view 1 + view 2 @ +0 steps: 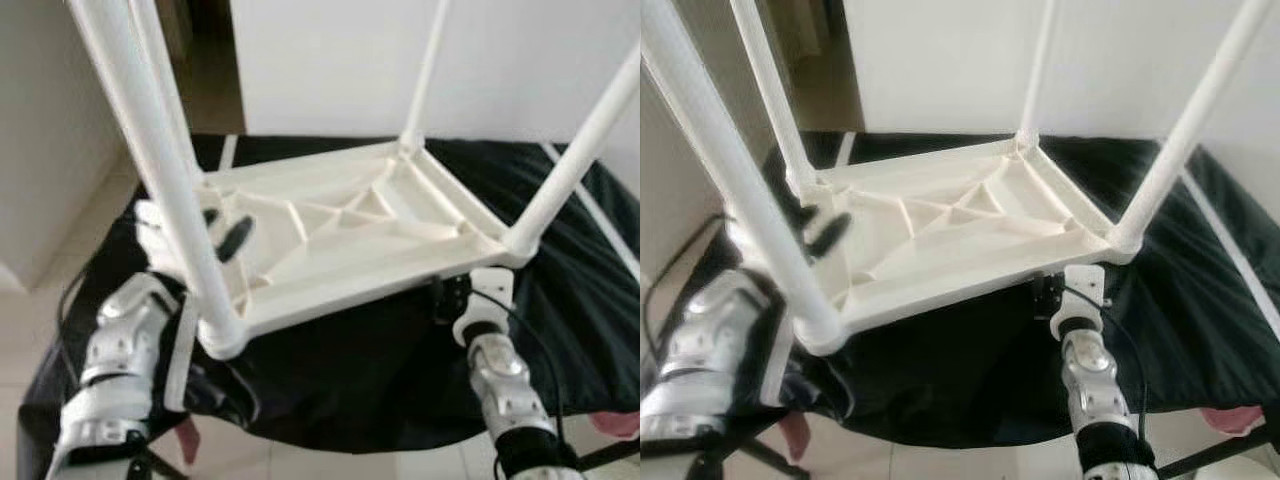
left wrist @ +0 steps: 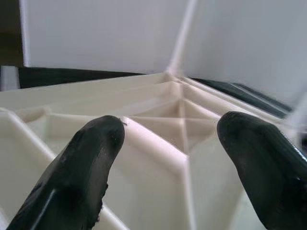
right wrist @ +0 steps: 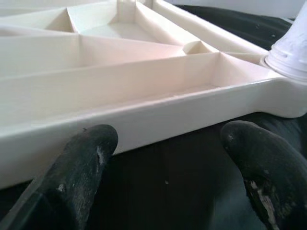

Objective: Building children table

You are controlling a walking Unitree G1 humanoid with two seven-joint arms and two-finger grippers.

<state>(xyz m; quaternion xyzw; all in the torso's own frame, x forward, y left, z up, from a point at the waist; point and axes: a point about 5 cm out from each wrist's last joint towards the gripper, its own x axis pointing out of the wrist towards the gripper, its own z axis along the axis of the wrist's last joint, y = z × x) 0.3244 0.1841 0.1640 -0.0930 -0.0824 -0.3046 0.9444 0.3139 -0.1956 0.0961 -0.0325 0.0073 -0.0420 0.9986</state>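
A white plastic children's table [image 1: 340, 235] lies upside down on a black cloth [image 1: 350, 390], its ribbed underside facing up. Several white legs stand in its corners, among them the near-left leg [image 1: 150, 150] and the near-right leg [image 1: 575, 160]. My left gripper [image 2: 168, 139] is open at the table's left side behind the near-left leg, its fingers [image 1: 238, 238] spread over the inner ribs. Low against the near rim [image 3: 144, 115], close to the near-right corner, my right gripper [image 3: 168, 143] is open with black cloth between its fingers.
The black cloth covers a low surface that drops off at its front edge to a pale floor [image 1: 300, 465]. A white wall [image 1: 330, 60] rises behind. Something pink [image 1: 615, 425] lies at the lower right. The raised legs crowd the space above both arms.
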